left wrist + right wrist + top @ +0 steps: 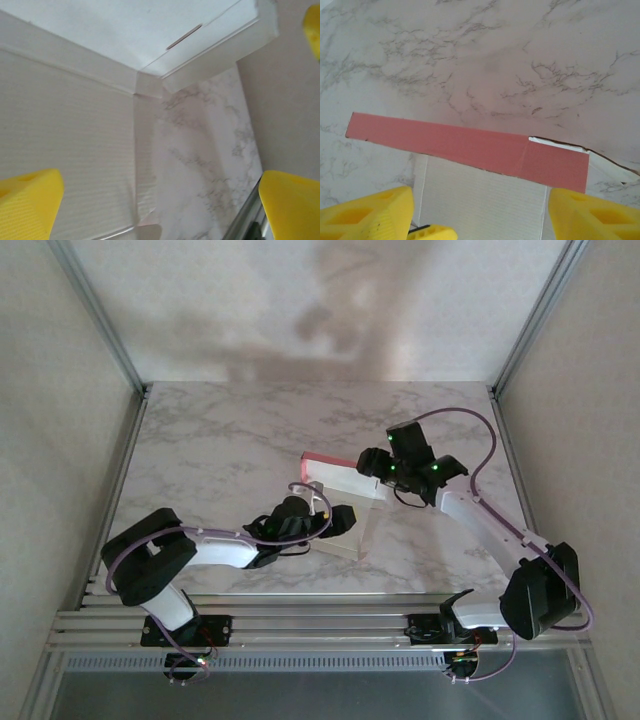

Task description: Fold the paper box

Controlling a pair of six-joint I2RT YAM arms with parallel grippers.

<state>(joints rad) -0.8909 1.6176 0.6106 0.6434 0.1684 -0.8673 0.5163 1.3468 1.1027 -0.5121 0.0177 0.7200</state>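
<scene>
The paper box [340, 478] sat near mid-table [200, 440], white inside, 1 pink flap raised at its 12 o'clock side. My left gripper [160, 197] gaped wide; my right gripper [480, 212] was part open above the box.

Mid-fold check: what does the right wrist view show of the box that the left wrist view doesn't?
Right wrist: the paper box's pink flap face, beyond the open right gripper. Left wrist: a slot in the white panel and a folded-up wall, past the open left gripper. Shared: white card and the marble table.
</scene>
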